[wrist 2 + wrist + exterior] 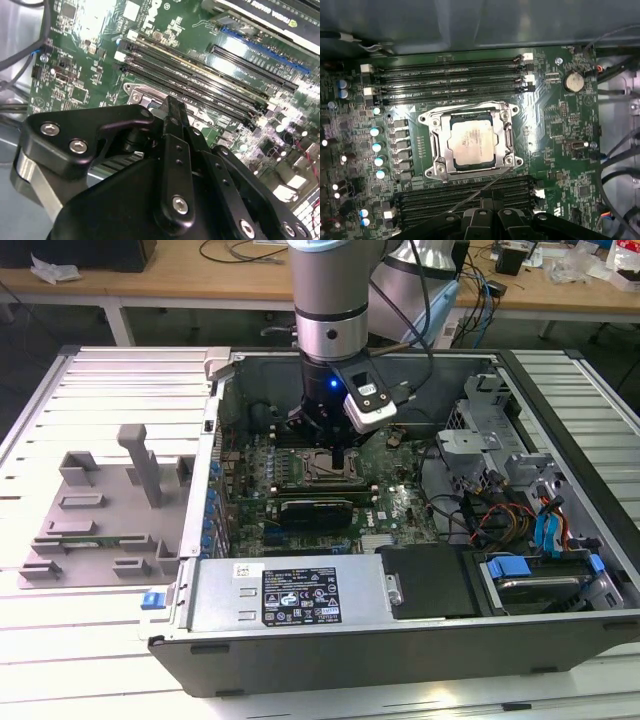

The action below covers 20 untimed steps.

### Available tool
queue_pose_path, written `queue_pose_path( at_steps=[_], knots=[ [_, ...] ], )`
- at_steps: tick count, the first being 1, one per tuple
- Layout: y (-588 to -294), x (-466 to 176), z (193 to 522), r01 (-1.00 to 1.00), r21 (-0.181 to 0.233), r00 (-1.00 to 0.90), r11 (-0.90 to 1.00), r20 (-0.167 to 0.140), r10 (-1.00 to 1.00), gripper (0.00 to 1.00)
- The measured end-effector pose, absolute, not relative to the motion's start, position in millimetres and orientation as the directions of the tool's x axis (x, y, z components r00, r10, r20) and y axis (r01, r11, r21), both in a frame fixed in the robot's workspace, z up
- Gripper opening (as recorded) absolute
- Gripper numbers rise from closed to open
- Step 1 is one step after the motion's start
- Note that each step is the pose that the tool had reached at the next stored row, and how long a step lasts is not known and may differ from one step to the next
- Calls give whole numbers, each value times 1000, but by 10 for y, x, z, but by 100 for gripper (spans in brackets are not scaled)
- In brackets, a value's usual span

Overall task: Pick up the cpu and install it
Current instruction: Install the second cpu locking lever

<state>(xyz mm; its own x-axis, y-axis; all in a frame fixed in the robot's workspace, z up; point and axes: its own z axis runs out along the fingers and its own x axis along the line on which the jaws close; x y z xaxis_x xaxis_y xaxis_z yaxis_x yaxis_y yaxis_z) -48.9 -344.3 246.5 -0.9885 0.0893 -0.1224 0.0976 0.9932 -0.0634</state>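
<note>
Exterior view first: we see our grey arm reaching down from the top centre of the frame into the open black computer case [400,640], with our black gripper [340,462] hanging just above the dark metal-framed socket [325,468] on the green motherboard [395,508].

In the first wrist view, the cpu [471,145], a small flat square chip with a silvery-grey metal top, lies seated inside that socket's frame at the middle of the picture. Our gripper shows at the lower edge, its jaws drawn together with nothing between them. A thin wire lever runs diagonally from the socket's lower corner toward the fingertips.

Rows of long black memory slots [452,70] flank the socket above and below. A round silver coin battery [574,81] sits at the upper right. At the exterior view's left, a grey plastic holder tray [100,510] rests on the slatted white table [90,390]. Coloured cables [500,515] crowd the case's right side.
</note>
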Motion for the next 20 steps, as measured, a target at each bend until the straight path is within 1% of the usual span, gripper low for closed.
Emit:
queue_pose_path(
  at_steps=[2,3,4,5,16,20],
  knots=[
    [-3443,-489,2465,96,-64,-989,993,-122,88,11],
    [-3445,-487,2463,95,-64,-990,993,-111,88,11],
    [-3452,-475,2460,93,-67,-994,993,-68,88,11],
    [-3457,-469,2458,91,-69,-995,994,-43,88,11],
    [-3518,-554,2362,52,-63,-998,997,-41,50,11],
    [-3519,-567,2312,-22,-58,-999,998,-42,-24,11]
  ],
)
